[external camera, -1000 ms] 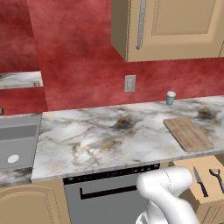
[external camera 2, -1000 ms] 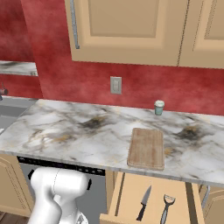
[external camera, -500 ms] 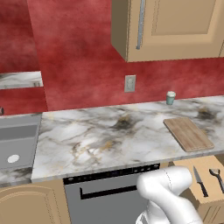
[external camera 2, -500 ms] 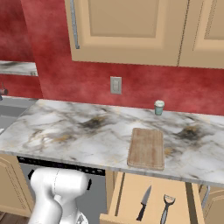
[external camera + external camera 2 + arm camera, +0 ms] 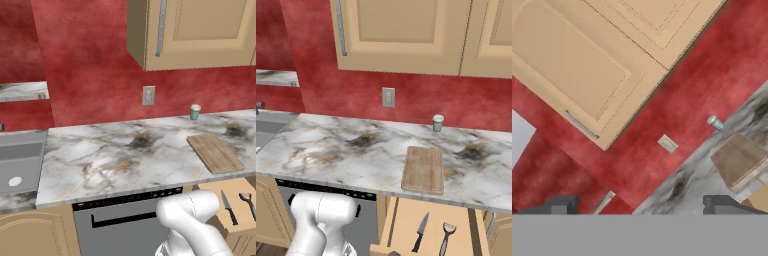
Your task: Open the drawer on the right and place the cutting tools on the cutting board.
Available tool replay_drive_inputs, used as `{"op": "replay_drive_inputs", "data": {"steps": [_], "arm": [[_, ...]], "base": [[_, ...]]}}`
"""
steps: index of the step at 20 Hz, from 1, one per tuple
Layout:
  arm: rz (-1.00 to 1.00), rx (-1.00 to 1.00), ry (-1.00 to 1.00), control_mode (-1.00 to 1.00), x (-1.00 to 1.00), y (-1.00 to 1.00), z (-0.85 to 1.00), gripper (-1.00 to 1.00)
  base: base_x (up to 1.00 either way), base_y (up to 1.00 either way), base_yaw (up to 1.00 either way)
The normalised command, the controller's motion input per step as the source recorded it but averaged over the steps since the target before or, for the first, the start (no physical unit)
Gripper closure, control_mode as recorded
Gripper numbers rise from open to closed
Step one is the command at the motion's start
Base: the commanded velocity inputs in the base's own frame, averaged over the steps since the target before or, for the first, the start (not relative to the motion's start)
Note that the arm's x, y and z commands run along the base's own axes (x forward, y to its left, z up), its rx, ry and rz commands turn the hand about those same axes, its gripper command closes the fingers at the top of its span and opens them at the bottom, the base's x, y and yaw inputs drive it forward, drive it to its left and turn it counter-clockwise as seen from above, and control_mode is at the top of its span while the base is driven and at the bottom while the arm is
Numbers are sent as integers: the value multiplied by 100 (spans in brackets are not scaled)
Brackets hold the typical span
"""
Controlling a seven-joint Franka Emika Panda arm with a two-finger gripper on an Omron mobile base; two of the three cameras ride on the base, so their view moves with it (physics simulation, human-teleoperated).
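Simulated kitchen, seen from the two base cameras and the hand camera. The drawer stands pulled out below the marble tabletop, just right of the dark dishwasher front. Inside it lie the two cutting tools side by side and apart: the knife, black handle toward the viewer and blade pointing to 12 o'clock, and at its 3 o'clock the round-headed tool, head also toward 12 o'clock. In the left base view the same pair shows as knife and round-headed tool in the drawer.

The cutting board lies flat and bare on the tabletop, directly at 12 o'clock from the open drawer, its near short edge close to the tabletop's front edge. A small green cup stands near the red wall, at 12 o'clock from the board; a wall outlet sits at about 10 o'clock from the board.

The gripper has its two dark fingertips spread wide, with nothing between them. In the rolled hand view the cutting board lies at roughly 2 o'clock from the gripper, well apart from it; a tan corner at the right edge there is probably the drawer, though too little shows to be sure. The white arm rises before the dishwasher front.
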Motion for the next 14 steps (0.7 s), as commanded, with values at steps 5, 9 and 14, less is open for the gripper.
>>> {"op": "replay_drive_inputs", "data": {"steps": [5,9,14], "arm": [[-8,-21,12,-100,50,22,24,-100],[-9,-21,4,-100,52,38,0,-100],[-7,-11,0,-100,44,21,0,-100]], "base": [[0,0,0],[0,0,0],[0,0,0]]}}
